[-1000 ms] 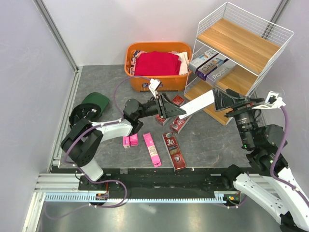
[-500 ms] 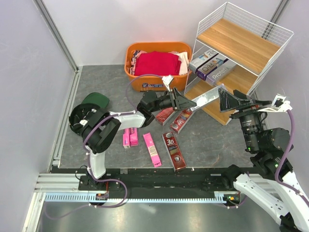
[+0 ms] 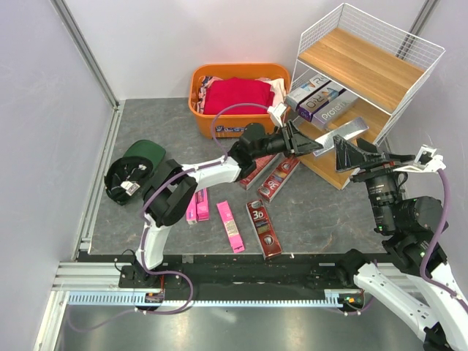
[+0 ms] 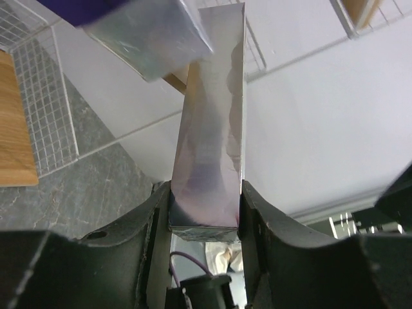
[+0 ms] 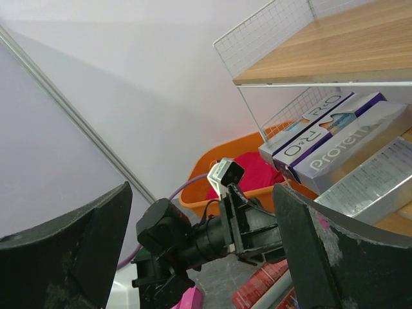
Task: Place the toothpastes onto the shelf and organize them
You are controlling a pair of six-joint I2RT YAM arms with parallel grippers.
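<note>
Silver toothpaste box (image 3: 342,133): clamped at its near end in the left gripper (image 3: 301,141). Its far end reaches into the shelf (image 3: 358,62) at the middle board, just beside the stocked boxes (image 3: 322,99). Whether it touches the board, cannot tell. Right gripper (image 3: 365,155) spread wide, empty, in front of the shelf. Judgement: square it parallel to its neighbours, slide deep, release only once flat on the slant.

I count three pink boxes (image 3: 230,227) and three dark red boxes (image 3: 265,230) on the floor (image 3: 146,124). Three other boxes (image 3: 322,99) sit on the shelf (image 3: 365,69), and my left pincer (image 3: 303,142) holds one silver box (image 3: 349,129).
</note>
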